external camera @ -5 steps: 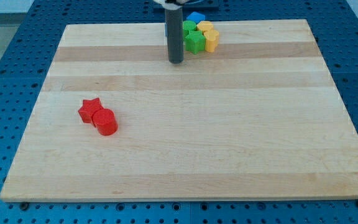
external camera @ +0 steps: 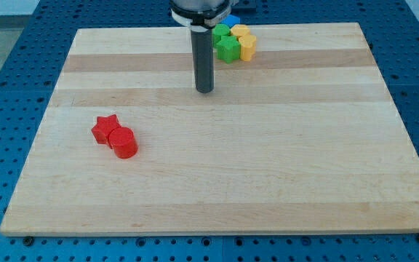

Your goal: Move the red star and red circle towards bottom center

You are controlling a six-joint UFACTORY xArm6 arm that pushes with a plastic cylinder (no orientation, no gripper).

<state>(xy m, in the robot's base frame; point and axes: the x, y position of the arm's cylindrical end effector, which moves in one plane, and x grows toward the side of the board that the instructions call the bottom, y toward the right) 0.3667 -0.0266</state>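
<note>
The red star (external camera: 105,129) and the red circle (external camera: 124,143) sit touching each other at the view's left, the circle to the lower right of the star. My tip (external camera: 205,90) is on the board above the middle, well to the upper right of both red blocks and apart from them.
A cluster of blocks sits at the board's top edge: green blocks (external camera: 228,47), yellow blocks (external camera: 246,44) and a blue block (external camera: 230,20) partly hidden by the arm. The wooden board (external camera: 268,160) lies on a blue perforated table.
My tip has moved toward the view's bottom, away from the top cluster. The blocks have not moved.
</note>
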